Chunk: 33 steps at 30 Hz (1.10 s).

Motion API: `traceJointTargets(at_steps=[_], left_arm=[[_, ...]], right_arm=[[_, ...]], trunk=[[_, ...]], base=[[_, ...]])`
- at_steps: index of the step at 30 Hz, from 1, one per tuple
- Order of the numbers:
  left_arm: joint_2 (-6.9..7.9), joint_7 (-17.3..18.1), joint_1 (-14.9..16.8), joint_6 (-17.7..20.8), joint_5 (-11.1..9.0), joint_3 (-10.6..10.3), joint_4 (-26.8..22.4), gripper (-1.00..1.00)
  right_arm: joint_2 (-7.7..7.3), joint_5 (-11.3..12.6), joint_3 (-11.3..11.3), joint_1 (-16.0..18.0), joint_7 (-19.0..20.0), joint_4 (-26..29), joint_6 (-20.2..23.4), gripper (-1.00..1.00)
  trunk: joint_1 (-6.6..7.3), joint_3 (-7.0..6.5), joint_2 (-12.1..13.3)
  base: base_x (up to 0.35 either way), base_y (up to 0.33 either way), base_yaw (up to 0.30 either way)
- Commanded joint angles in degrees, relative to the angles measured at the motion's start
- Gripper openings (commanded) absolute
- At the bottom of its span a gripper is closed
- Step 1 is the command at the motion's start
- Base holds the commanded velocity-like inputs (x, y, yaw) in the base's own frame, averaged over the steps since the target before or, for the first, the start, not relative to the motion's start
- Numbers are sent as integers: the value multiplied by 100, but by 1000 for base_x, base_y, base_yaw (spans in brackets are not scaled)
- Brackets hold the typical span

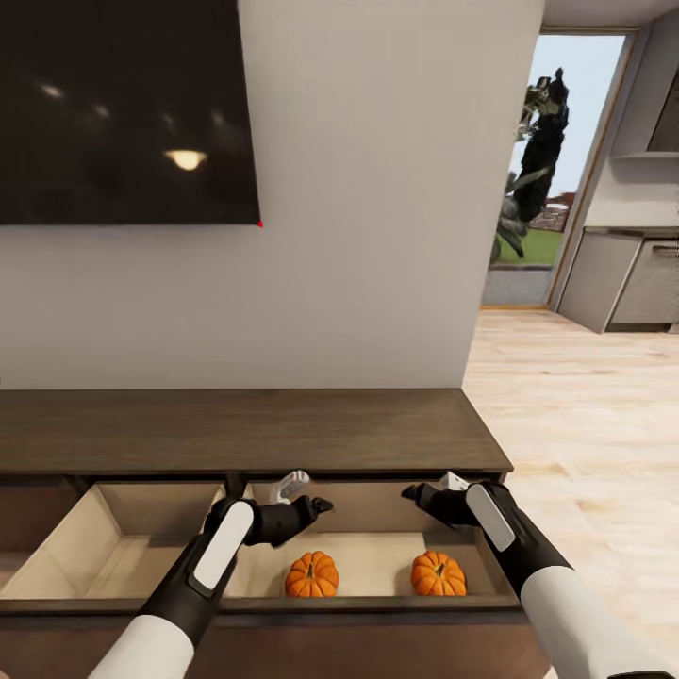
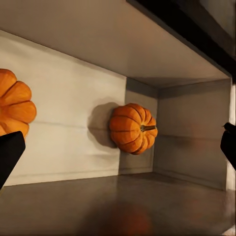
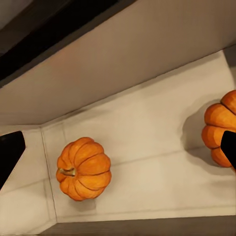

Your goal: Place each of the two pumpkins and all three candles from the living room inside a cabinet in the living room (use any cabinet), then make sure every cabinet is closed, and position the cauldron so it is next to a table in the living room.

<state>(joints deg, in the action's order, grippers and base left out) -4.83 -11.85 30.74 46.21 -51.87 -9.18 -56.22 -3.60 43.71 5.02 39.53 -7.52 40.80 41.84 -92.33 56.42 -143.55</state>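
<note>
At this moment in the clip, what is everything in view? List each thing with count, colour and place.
pumpkins: two, orange, both lying in the right open drawer, one toward its left, one near its right wall
cabinet: one, dark brown with pale wood insides, against the wall, two drawers pulled open
left drawer: one, pale inside, open
screen: one, black, on the wall above the cabinet
doorway: one, at the right, greenery outside
floor: light wood, to the right
left gripper: black, empty, above the right drawer
right gripper: black, empty, above the right drawer
</note>
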Motion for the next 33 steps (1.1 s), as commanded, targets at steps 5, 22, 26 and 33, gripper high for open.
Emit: traceJointTargets(at_steps=[5, 22, 26, 33], left_arm=[[4, -54, 2, 63, -96, 100, -11, 100], [88, -47, 2, 73, -112, 134, -12, 100], [88, -45, 2, 73, -112, 136, -12, 100], [88, -53, 2, 73, -116, 134, -76, 100]], right_arm=[[-15, 59, 14, 2, 110, 8, 74, 100], [-13, 59, 17, 2, 225, 7, 89, 100], [-13, 59, 17, 2, 225, 7, 88, 100], [-13, 59, 13, 2, 225, 5, 87, 100]], trunk=[[14, -105, 5], [58, -482, 28], [87, -567, 72], [241, -692, 352]], base=[[0, 0, 0], [0, 0, 0], [0, 0, 0], [0, 0, 0]])
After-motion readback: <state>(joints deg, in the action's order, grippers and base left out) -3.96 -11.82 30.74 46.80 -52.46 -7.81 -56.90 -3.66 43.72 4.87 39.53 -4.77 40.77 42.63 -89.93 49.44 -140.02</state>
